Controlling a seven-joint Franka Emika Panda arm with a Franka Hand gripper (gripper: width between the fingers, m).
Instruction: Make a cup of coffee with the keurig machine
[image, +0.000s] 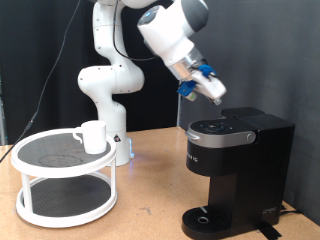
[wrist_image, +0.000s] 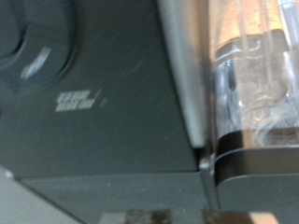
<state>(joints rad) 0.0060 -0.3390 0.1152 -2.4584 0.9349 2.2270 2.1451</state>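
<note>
The keurig machine (image: 236, 170) is a black box standing at the exterior view's right, its lid down. My gripper (image: 214, 92) hangs tilted just above the machine's back top edge, with nothing seen between its fingers. The wrist view shows the machine's black top (wrist_image: 93, 103) close up and blurred, with its clear water tank (wrist_image: 252, 75) beside it; the fingers do not show clearly there. The cup (image: 93, 136), a plain white mug, stands on the top tier of a white round rack (image: 60, 205) at the exterior view's left, far from the gripper.
The rack has two tiers with dark mesh shelves. The arm's white base (image: 108, 100) stands behind it. The machine's drip base (image: 215, 220) is near the wooden table's front edge. A black curtain hangs behind.
</note>
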